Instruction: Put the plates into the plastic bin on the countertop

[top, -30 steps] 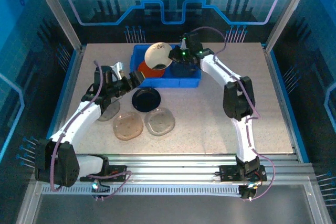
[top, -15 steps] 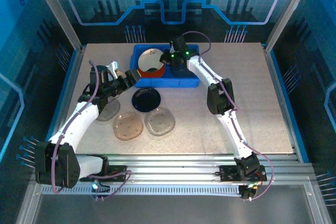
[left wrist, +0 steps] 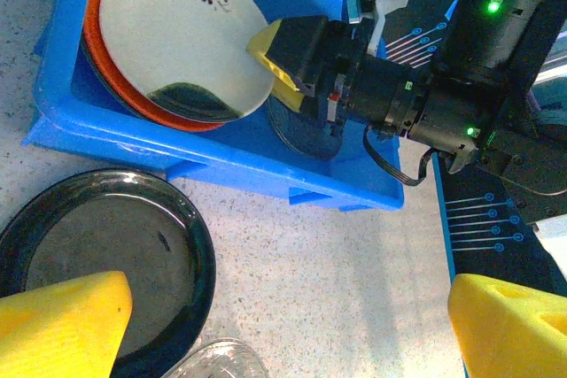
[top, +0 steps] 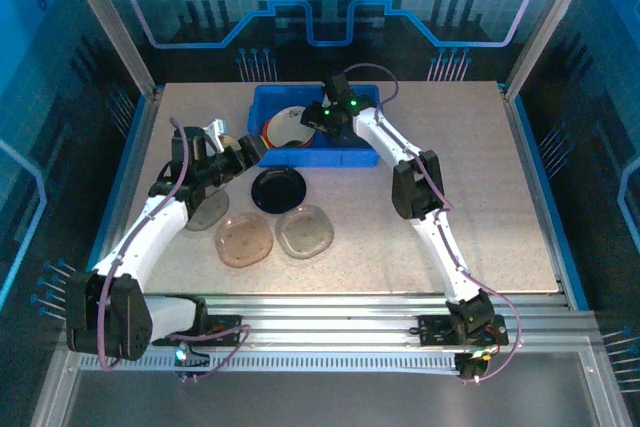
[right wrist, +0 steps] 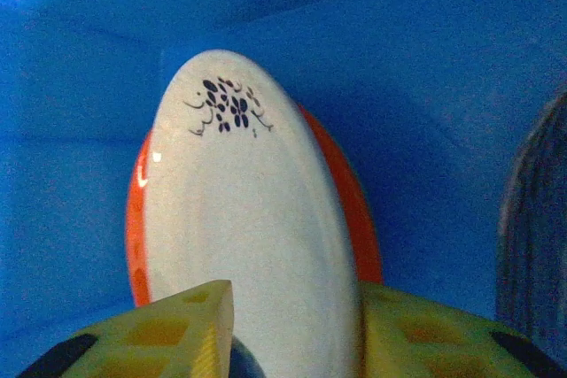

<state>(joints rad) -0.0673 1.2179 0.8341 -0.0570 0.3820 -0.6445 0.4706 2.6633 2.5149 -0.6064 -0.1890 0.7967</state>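
Observation:
The blue plastic bin [top: 330, 159] stands at the back of the countertop [top: 450, 197]. Inside it a cream plate [top: 290, 125] with small dark marks lies on an orange plate [left wrist: 177, 118]. My right gripper [top: 318, 119] reaches into the bin, its yellow fingers parted on either side of the cream plate's [right wrist: 239, 219] rim. A dark plate [left wrist: 301, 130] lies under it in the bin. My left gripper [top: 240, 152] hovers open and empty over the countertop, just left of and behind a glossy black plate [left wrist: 97, 254].
Two translucent brownish plates [top: 244, 240] [top: 304, 231] lie in front of the black plate [top: 278, 189]. A grey plate [top: 207, 209] sits partly under the left arm. The countertop's right half is bare stone, edged by a metal frame [top: 520, 97].
The right arm has swung left and lowered the cream plate from held up over the bin onto the orange plate, and its jaws have parted. The left arm has hardly moved.

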